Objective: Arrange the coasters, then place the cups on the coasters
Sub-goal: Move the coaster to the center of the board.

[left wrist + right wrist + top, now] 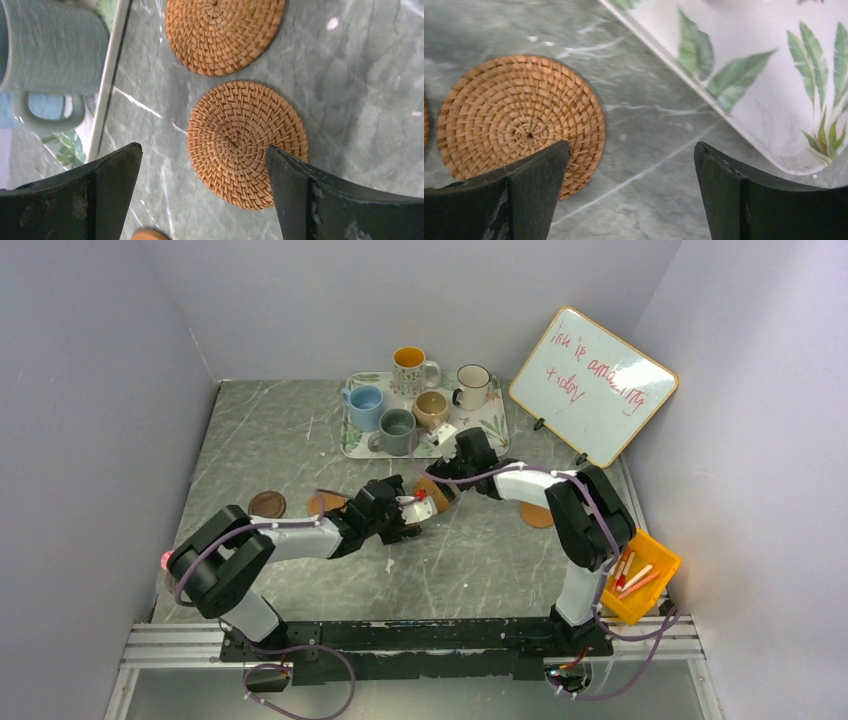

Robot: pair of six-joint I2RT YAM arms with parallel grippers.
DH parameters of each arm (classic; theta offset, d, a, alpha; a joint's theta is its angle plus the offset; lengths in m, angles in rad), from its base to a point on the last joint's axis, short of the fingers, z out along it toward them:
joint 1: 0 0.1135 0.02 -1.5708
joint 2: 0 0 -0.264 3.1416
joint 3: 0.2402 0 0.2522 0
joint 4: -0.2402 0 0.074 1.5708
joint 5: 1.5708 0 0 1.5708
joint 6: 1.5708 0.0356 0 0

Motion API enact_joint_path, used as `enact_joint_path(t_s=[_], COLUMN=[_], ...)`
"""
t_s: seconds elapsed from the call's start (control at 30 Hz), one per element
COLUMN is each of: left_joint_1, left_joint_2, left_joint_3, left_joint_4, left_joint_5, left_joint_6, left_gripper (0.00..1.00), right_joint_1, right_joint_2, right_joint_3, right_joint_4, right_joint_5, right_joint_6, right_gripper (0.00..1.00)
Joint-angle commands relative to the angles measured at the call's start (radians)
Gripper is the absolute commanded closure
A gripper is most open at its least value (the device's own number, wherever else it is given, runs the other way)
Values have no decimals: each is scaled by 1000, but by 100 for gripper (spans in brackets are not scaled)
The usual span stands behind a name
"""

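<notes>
Coasters at left: we see a dark brown coaster (267, 504) lying flat on the surface (250, 440). Just to its right is a tan coaster (322, 503), partly hidden by the left arm.
Left tool: the left tool (202, 150) is spread wide and empty, low over a woven coaster (245, 142) that lies flat. We cannot tell whether it touches.
Neighbour: a second woven coaster (222, 32) lies just beyond, near but apart.
Right tool: the right tool (631, 147) is spread wide and holds nothing. It is over bare surface, between one woven coaster and the tray corner.
Cups: all five cups (431, 407) stand on the leaf-print tray (492, 425) at the back.
Coaster at right: we find a light brown coaster (537, 515) half under the right arm.
Right edge: a whiteboard (592, 385) and a yellow bin (645, 585).
</notes>
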Motion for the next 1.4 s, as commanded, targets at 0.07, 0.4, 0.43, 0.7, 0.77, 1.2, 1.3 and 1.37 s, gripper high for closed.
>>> enact_joint_path(t_s=[0.07,0.4,0.43,0.7,0.77,1.2,1.3,1.37], left_joint_1=[-81,-214,-228,-299,-299,-139,-47,21], left_joint_2=[116,307,331,548,559,96,-30,-114], left_joint_3=[59,217,259,574,626,535,440,359], left_joint_4=[50,-30,-43,-208,-243,-364,-374,-374], left_joint_5=[-91,-151,-173,-300,-311,-114,-94,-93], left_joint_6=[38,37,32,-22,-42,-115,-117,-126], left_gripper=[0,0,0,0,0,0,0,0], right_joint_1=[-166,-309,-317,-407,-409,-409,-408,-406], right_joint_2=[4,-280,-304,-456,-484,-520,-508,-495], right_joint_3=[27,-176,-193,-230,-241,-366,-385,-392], right_joint_4=[-141,-160,-165,-224,-249,-297,-294,-290], right_joint_5=[39,43,49,72,68,71,63,53], right_joint_6=[17,-125,-133,-148,-172,-330,-354,-367], right_gripper=[3,2,2,1,1,1,1,1])
